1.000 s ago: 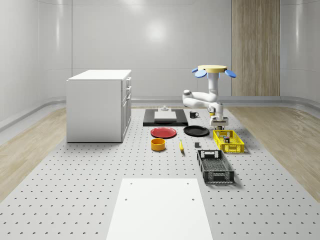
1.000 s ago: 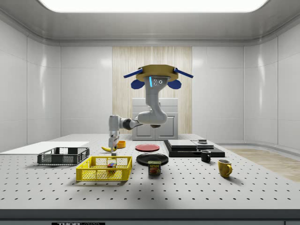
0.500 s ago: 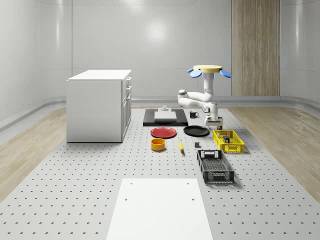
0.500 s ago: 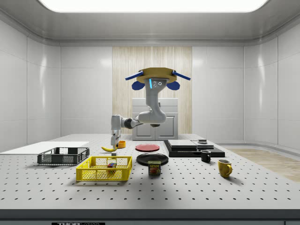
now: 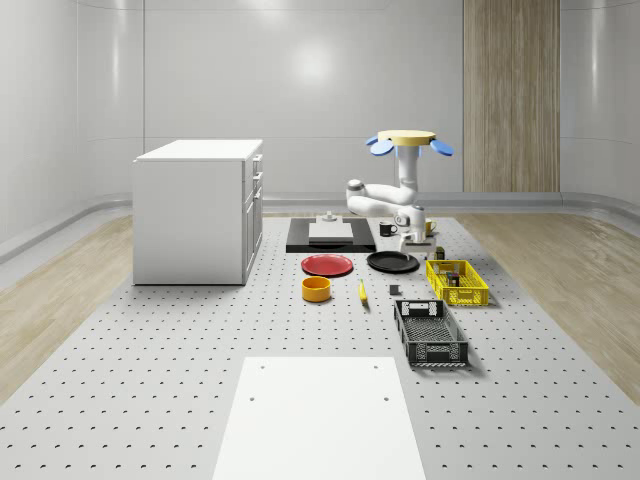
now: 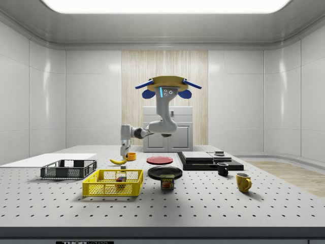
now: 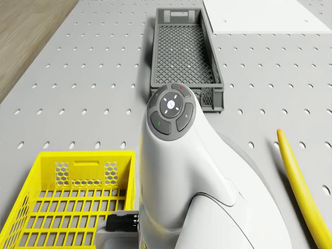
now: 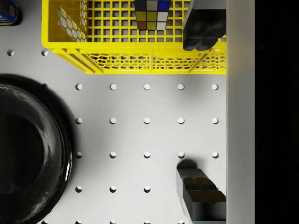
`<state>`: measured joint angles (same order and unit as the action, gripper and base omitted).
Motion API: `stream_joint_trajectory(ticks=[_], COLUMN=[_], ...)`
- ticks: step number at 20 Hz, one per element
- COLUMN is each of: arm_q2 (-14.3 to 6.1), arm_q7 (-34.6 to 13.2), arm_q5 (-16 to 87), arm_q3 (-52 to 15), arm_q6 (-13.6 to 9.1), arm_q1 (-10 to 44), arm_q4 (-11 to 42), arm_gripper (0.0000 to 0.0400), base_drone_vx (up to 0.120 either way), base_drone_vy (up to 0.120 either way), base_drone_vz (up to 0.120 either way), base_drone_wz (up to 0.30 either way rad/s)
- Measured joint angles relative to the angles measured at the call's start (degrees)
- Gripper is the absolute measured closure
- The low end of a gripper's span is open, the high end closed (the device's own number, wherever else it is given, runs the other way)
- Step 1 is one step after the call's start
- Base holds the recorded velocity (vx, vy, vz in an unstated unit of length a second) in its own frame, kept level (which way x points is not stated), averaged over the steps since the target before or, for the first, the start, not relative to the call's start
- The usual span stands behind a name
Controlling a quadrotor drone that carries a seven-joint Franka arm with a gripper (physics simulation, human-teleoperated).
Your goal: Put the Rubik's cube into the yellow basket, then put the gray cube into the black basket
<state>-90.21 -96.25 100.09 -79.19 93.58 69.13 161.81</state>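
Pale walls, wood panel point(image 5: 510, 95), white cabinet point(image 5: 198, 210), perhaps drawered.

- Rubik's cube point(image 8: 149, 14): yellow, white, blue, dark squares.
- yellow basket point(image 8: 135, 60): bright yellow, lattice walls.
- black basket point(image 7: 184, 46): dark grey mesh.
- plate point(image 8: 28, 154): glossy black.
- banana point(image 7: 303, 192): yellow.
- table point(image 8: 145, 135): pale grey, dotted with rows of holes.
- drone point(image 6: 167, 84): yellow body, blue rotors, white arm.
- red plate point(image 5: 328, 265); orange bowl point(image 5: 316, 289).

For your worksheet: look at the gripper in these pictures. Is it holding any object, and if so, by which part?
Nothing is held. The gripper is open, with bare table between its fingers, and the Rubik's cube already lies inside the yellow basket.
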Motion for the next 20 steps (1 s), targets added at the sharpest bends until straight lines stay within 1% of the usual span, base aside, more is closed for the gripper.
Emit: stream_joint_trajectory(ticks=[9,12,15,20], arm_q2=[-0.2,-0.2,-0.3,-0.3], arm_q7=[0.0,0.0,0.0,0.0], arm_q5=[-0.1,-0.1,-0.1,-0.1], arm_q3=[0.0,0.0,0.0,0.0], arm_q6=[0.2,0.2,0.2,0.3], arm_q1=[0.0,0.0,0.1,0.1], arm_q4=[0.0,0.0,0.0,0.0], arm_gripper=[0.0,0.0,0.0,0.0], base_drone_vx=[0.116,0.0,0.067,0.0], base_drone_vy=[-0.12,-0.12,-0.12,-0.12], base_drone_vz=[0.0,0.0,0.0,0.0], base_drone_wz=[0.0,0.0,0.0,0.0])
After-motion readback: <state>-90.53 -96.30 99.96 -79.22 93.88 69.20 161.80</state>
